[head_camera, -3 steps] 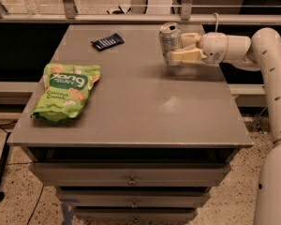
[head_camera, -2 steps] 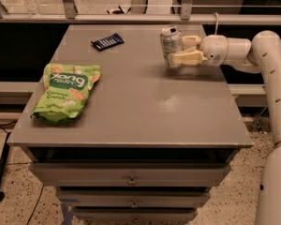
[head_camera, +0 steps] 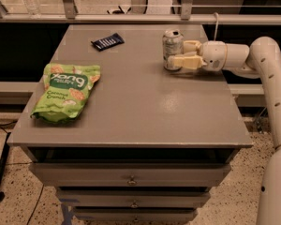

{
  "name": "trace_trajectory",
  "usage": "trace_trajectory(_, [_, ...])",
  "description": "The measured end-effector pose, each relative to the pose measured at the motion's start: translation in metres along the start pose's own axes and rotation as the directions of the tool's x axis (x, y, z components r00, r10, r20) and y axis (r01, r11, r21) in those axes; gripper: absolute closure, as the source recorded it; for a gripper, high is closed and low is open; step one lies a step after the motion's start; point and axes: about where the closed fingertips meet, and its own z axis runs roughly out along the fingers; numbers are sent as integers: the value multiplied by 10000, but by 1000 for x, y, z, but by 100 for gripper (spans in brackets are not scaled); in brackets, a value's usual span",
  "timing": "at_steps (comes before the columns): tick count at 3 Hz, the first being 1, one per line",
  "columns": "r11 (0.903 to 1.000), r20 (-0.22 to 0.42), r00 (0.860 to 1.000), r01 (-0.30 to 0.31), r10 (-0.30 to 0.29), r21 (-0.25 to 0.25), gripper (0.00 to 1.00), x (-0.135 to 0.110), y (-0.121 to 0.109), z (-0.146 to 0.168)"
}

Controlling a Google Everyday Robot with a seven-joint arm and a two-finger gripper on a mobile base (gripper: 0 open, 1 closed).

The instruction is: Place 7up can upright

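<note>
A green snack bag (head_camera: 65,93) lay flat near the left edge of the desk (head_camera: 131,107). A small dark packet (head_camera: 107,41) sat further back, well apart from it. Toward the right rear, the 7up can (head_camera: 172,47) stood upright on the desk (shiny top facing up). The gripper (head_camera: 178,54) reached in from the right and had let go of the can, its fingers open beside it, with the pale arm (head_camera: 267,60) behind it.
</note>
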Motion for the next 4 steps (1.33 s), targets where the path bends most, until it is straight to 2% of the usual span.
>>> trace_trajectory(1, [10000,92,9999,-74,75,-32,0,5,1,-1])
trace_trajectory(2, [10000,93,9999,-69,69,-40,0,5,1,-1])
trace_trajectory(4, [9987,-653,9965,518,-517,-2,0,-11,-3,-3])
